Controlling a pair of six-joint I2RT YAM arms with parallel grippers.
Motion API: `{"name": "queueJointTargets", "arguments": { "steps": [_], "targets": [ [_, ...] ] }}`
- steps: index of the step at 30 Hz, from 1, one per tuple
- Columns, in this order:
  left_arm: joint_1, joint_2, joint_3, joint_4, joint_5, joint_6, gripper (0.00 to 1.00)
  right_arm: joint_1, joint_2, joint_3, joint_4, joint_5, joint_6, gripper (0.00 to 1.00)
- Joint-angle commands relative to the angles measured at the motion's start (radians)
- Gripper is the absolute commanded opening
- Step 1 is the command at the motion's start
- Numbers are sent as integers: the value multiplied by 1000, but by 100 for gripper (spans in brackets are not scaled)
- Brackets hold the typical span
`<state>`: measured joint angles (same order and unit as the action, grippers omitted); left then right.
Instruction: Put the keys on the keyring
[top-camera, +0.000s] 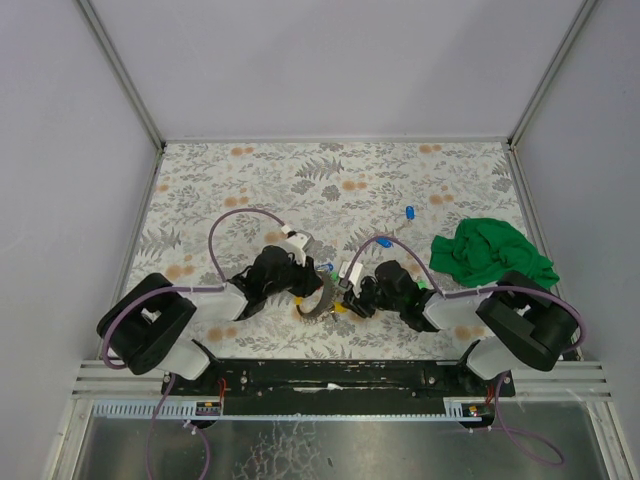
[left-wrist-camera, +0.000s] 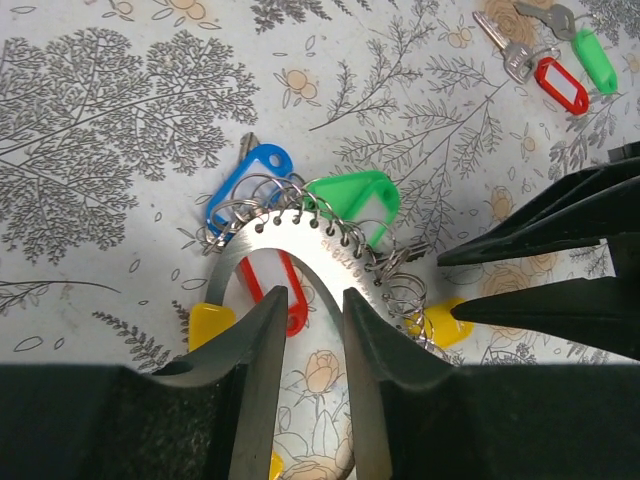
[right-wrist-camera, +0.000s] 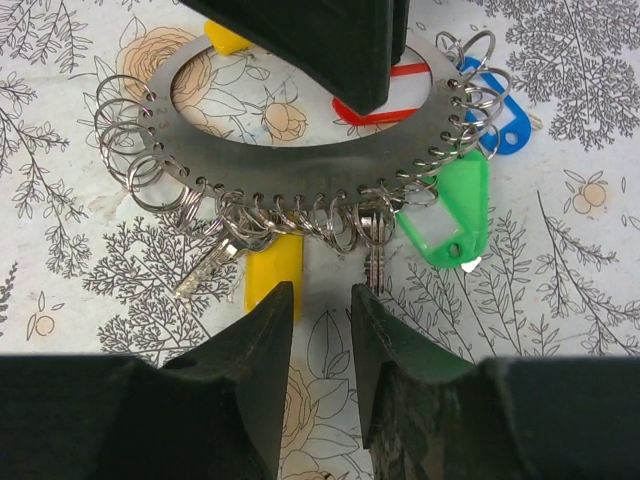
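A floral-patterned table (top-camera: 330, 180) sits between pale walls (top-camera: 330, 60). Both arms reach low toward each other. The left gripper (left-wrist-camera: 312, 305) straddles the keyring (left-wrist-camera: 290, 228) at its flat band, jaws still parted. The right gripper (right-wrist-camera: 320, 295), parted and empty, sits just short of it.

One keyring (left-wrist-camera: 285, 232): flat silvery perforated band, wire loops along its rim carrying blue, green, red, yellow tags; frame centre, left wrist view; red-tagged key (left-wrist-camera: 558, 84) and green-tagged key (left-wrist-camera: 592, 58): loose, lying flat, side by side, upper right corner.
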<state>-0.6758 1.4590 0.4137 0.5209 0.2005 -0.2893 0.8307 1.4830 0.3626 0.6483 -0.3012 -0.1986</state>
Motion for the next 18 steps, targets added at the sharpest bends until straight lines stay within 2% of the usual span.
{"name": "queueJointTargets", "arguments": {
  "steps": [1, 6, 18],
  "targets": [
    [-14, 16, 39, -28, -30, 38, 28, 3, 18, 38, 78, -35, -86, 37],
    [-15, 39, 37, -17, -51, 51, 28, -2, -1, -13, 176, -40, -166, 37],
    [-15, 73, 42, -9, -72, 70, 28, -23, 54, 51, 170, -117, -164, 29]
  ]
}}
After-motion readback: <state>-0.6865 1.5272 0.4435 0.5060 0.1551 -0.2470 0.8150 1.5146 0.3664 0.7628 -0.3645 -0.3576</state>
